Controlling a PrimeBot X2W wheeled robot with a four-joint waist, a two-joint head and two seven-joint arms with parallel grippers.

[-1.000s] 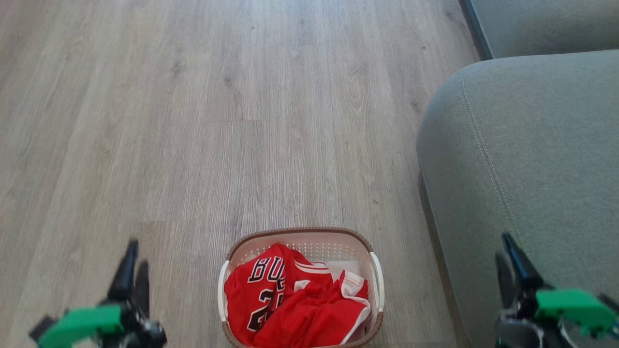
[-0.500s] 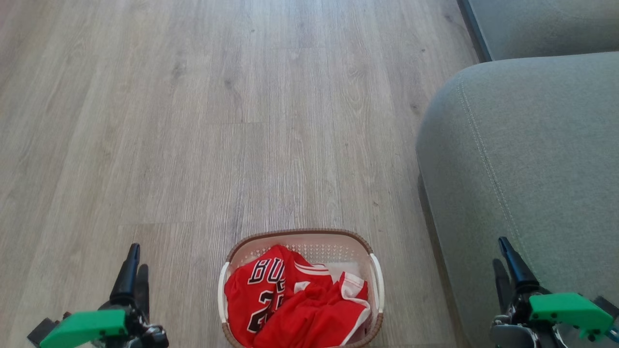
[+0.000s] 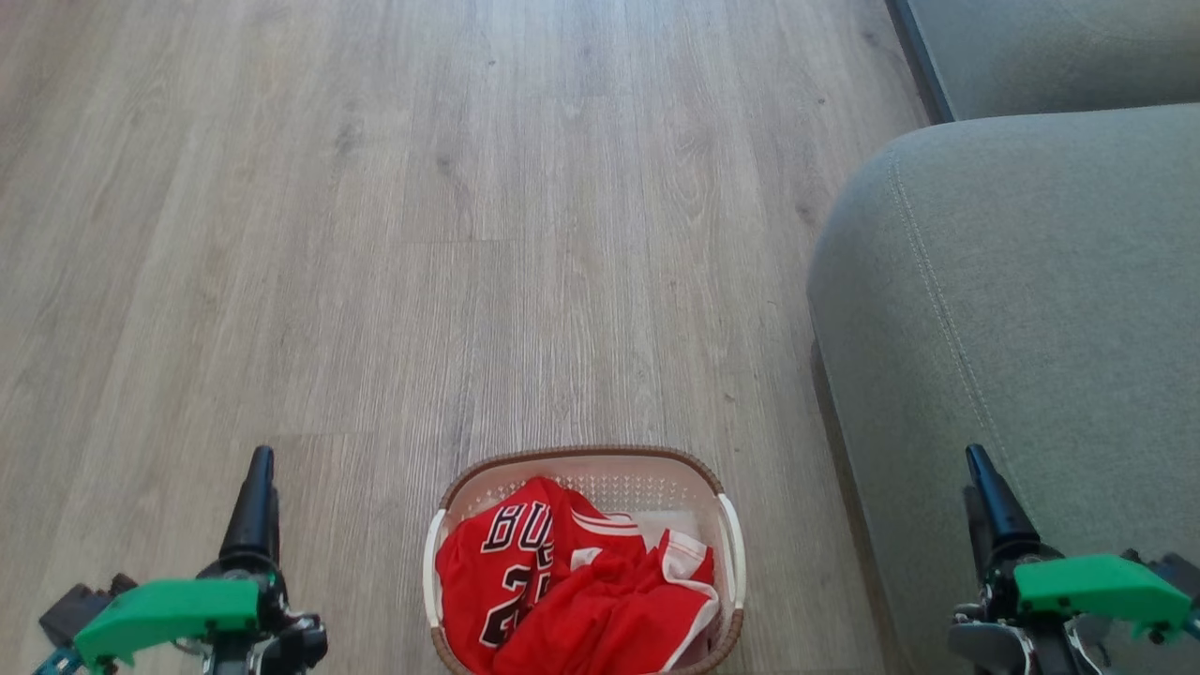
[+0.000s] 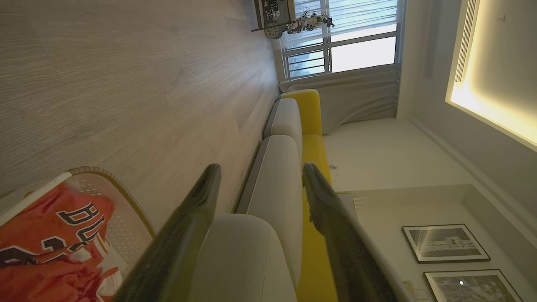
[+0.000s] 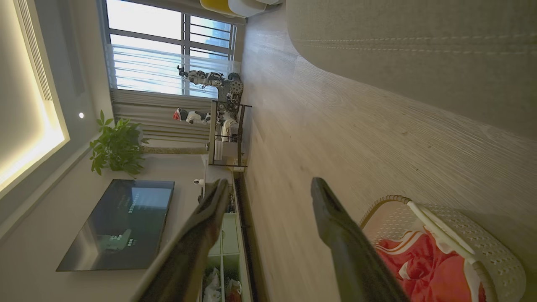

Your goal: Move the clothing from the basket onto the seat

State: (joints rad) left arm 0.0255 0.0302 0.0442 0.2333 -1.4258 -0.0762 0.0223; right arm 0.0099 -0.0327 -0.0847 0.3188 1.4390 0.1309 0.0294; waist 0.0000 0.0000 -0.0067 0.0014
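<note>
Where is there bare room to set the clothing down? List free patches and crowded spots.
Free: the whole visible seat, from its stitched seam to the rounded edge beside the basket; also the floor ahead of the basket. Crowded: the basket, heaped with red clothing, flanked by the open left gripper and right gripper.

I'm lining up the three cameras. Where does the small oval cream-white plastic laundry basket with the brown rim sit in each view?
Head view: basket at bottom centre.
Left wrist view: basket in the bottom-left corner.
Right wrist view: basket in the bottom-right corner.
Shared landmark: the bright red clothing inside it.
</note>
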